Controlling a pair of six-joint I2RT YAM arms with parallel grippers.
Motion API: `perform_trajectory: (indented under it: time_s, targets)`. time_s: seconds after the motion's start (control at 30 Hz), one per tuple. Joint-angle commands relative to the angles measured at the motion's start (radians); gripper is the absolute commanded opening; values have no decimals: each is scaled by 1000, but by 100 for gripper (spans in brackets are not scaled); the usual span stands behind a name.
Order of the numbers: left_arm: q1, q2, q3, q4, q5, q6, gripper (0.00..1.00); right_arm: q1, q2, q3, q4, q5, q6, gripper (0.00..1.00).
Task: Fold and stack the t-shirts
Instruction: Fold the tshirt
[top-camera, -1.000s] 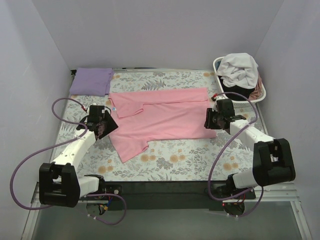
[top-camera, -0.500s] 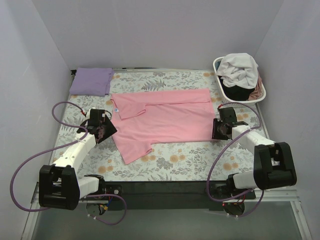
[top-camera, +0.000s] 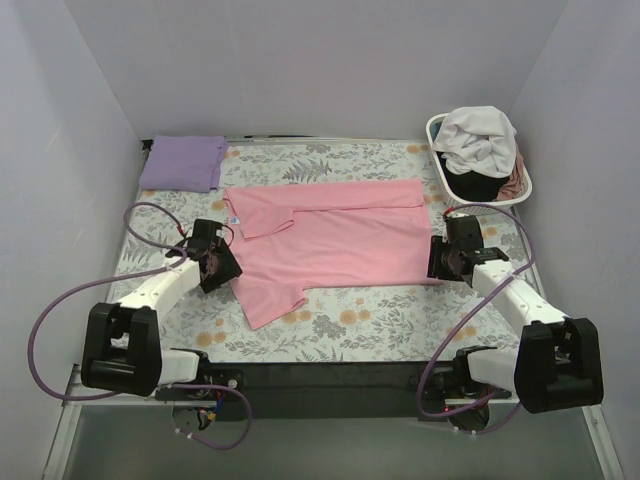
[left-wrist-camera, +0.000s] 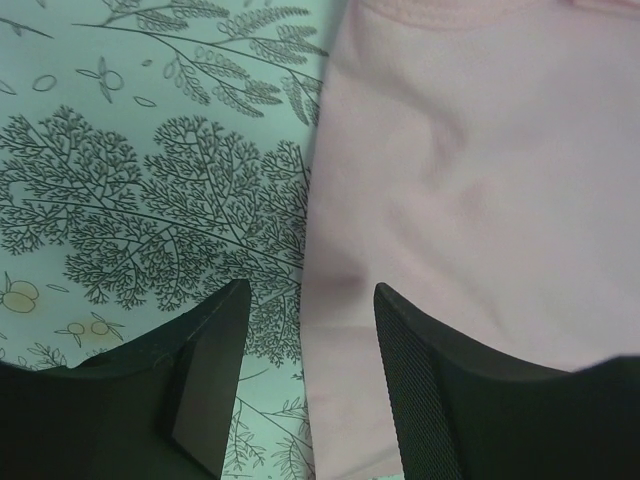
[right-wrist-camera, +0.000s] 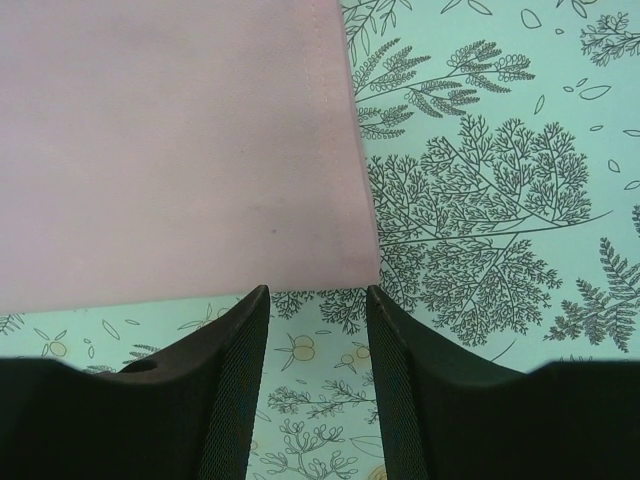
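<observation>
A light pink t-shirt (top-camera: 330, 240) lies partly folded on the floral table cover, neck to the left, one sleeve pointing toward the front. My left gripper (top-camera: 222, 268) is open and low at the shirt's left edge; in the left wrist view the pink t-shirt's edge (left-wrist-camera: 470, 200) runs between the fingers (left-wrist-camera: 212, 365). My right gripper (top-camera: 436, 262) is open at the shirt's near right corner; in the right wrist view the pink t-shirt's hem corner (right-wrist-camera: 180, 170) lies just ahead of the fingertips (right-wrist-camera: 395, 370). A folded lavender t-shirt (top-camera: 182, 162) lies at the back left.
A white slatted laundry basket (top-camera: 439, 160) at the back right holds white, black and dusty pink t-shirts. Purple cables loop from both arms over the table cover (top-camera: 370, 320). White walls close in on three sides.
Both grippers have moved to the pink shirt's edges, the left to its left side, the right to its near right corner. The shirt now lies slightly flatter.
</observation>
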Motion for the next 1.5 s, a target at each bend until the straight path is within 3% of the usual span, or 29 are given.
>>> perform_trajectory:
  time_s: [0.0,0.07,0.2,0.63,0.8,0.83,1.13,1.47]
  targets:
    - [-44,-3,3,-30,-19,-19,51,-2,-37,9,-17,-3,0,51]
    - [-50,17,16,-56,-45,-31,42,-2,-52,9,-17,-16,3,51]
    - [-55,21,14,-65,-53,-42,36,-2,-52,9,-16,-19,-5,51]
    - [-78,103,20,-62,-56,-52,32,-2,-39,-19,14,-13,5,51]
    - [-89,110,23,-60,-50,-50,11,-3,-23,-13,13,16,17,51]
    - [-89,110,25,-60,-47,-48,1,-5,-20,-16,12,31,17,51]
    - [-90,66,37,-53,-79,-44,0,-38,7,-44,10,45,41,52]
    - [-89,52,43,-47,-73,-29,0,-54,55,-42,36,25,46,43]
